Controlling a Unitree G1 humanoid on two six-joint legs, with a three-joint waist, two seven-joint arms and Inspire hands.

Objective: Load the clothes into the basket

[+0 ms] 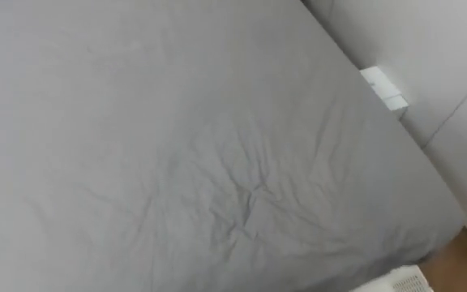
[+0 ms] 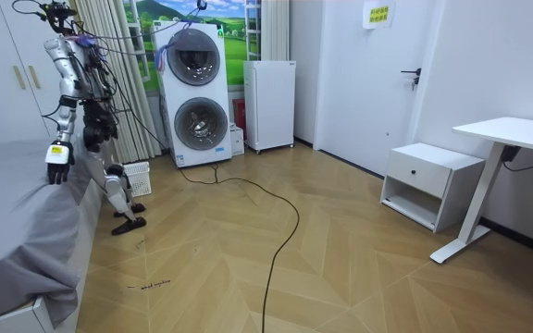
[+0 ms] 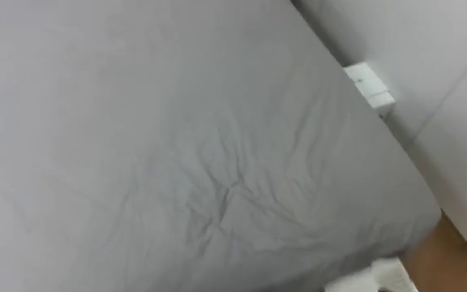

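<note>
I stand at the side of a bed covered by a creased grey sheet, by its far end at the room view's left. The sheet slopes away to a corner at the lower right. A white slatted basket sits on the wooden floor by my feet, and its rim pokes in at the bottom right of the eye views. My left hand hangs low beside the edge of the bed, just above the sheet, too small to read its fingers.
White wardrobe doors run along the bed's right side, with a small white block at the mattress edge. Behind me stand stacked washing machines, a white cabinet, a bedside unit and a desk.
</note>
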